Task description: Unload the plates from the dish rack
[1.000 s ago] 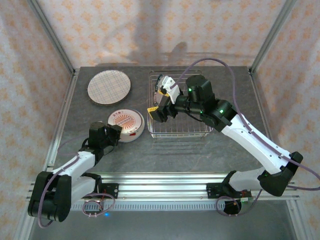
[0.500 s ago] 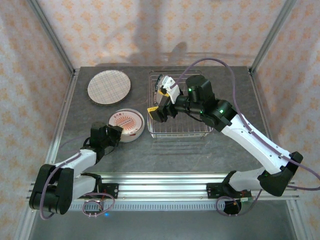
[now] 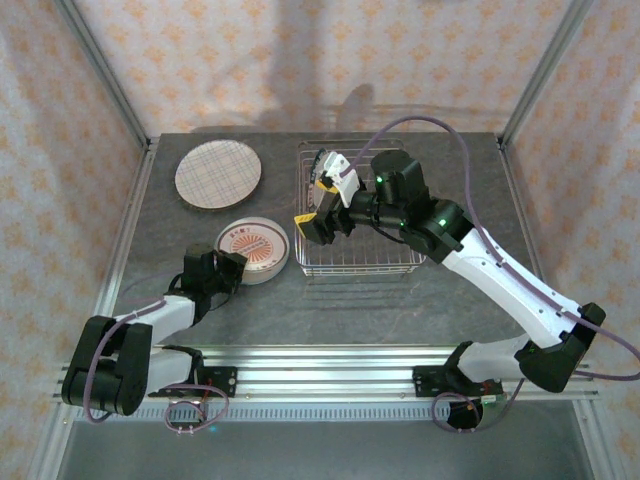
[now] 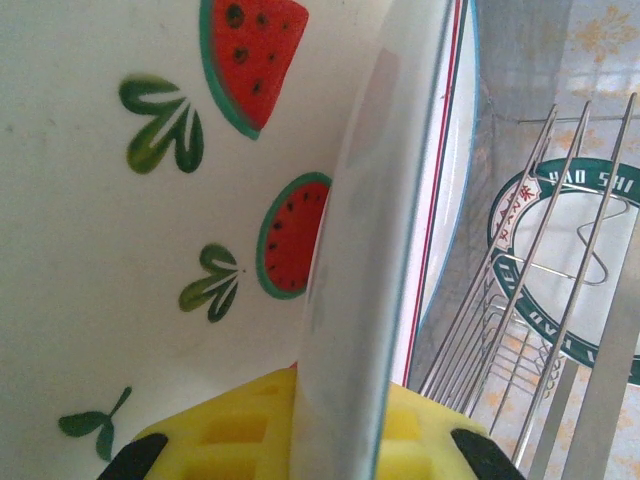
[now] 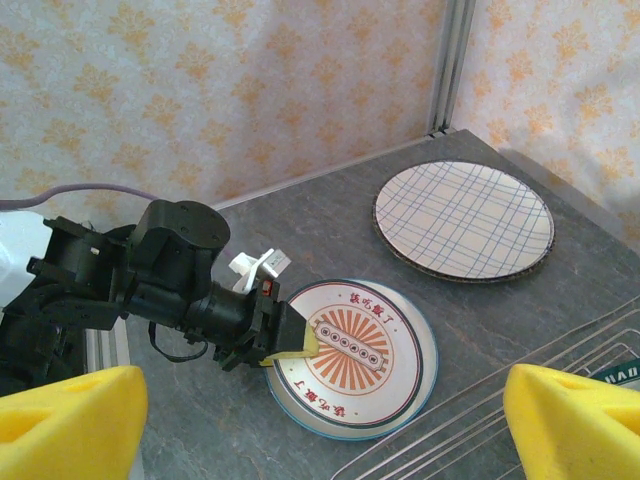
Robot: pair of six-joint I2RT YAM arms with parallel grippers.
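Plaid plate [image 3: 218, 174] lies flat, face up, far left. Sunburst plate [image 3: 252, 250] lies flat just left of the dish rack [image 3: 405, 262]. Other plates [image 3: 322, 166] stand on edge in its far-left corner. Left gripper [image 5: 290, 345], closed, touches the sunburst plate's near-left rim, arm low. Right gripper [image 3: 314, 228], spread wide and empty, hovers over the rack's left side.

Two arms with white links [image 3: 505, 280], black motor housings [image 3: 400, 190], small green lights [image 3: 381, 181], thin purple cables [image 3: 425, 119], yellow fingertips [image 5: 70, 420], black bases [image 3: 555, 365].
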